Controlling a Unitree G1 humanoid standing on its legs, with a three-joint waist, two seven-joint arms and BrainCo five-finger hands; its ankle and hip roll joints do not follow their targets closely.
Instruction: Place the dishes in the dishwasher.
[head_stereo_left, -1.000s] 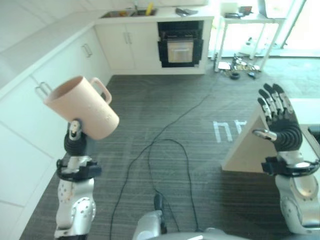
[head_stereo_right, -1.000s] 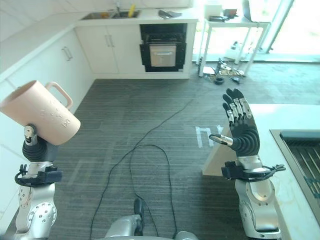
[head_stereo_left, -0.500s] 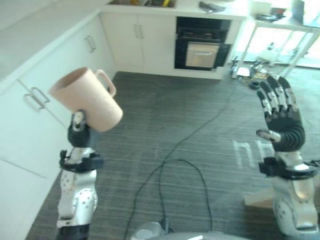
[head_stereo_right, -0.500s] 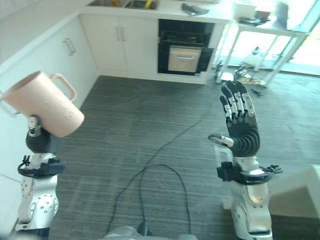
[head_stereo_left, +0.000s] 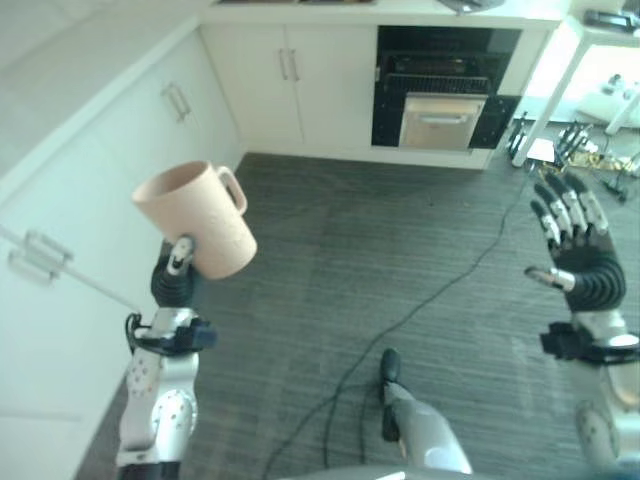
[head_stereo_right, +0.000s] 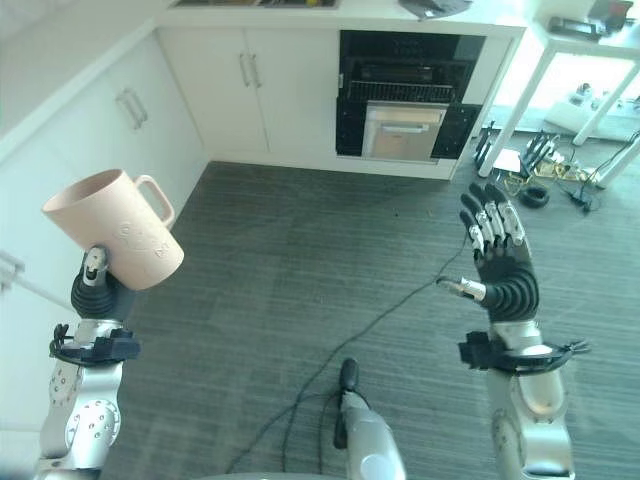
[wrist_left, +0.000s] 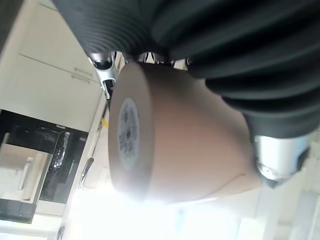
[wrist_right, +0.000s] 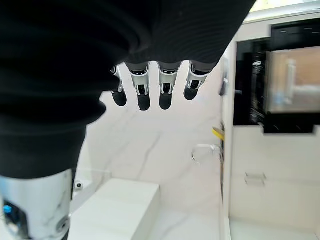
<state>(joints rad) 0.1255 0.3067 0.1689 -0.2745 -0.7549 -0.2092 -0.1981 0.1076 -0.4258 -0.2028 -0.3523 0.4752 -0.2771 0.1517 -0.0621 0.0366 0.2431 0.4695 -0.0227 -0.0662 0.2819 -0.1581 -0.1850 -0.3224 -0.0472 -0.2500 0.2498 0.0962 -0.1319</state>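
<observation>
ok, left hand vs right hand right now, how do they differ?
The left hand is curled round a pink mug, held tilted with its handle up; the right hand holds nothing. The left hand's fingers wrap the mug's body, while the right hand's fingers are straight and spread. Both are raised at about the same height over the grey floor.

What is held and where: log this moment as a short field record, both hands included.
held item: pink mug, tilted, handle toward the oven side
left hand: left hand under the mug, gripping it, raised beside the white cabinets
right hand: right hand raised, fingers straight, holding nothing
ahead: black oven across the grey floor
</observation>
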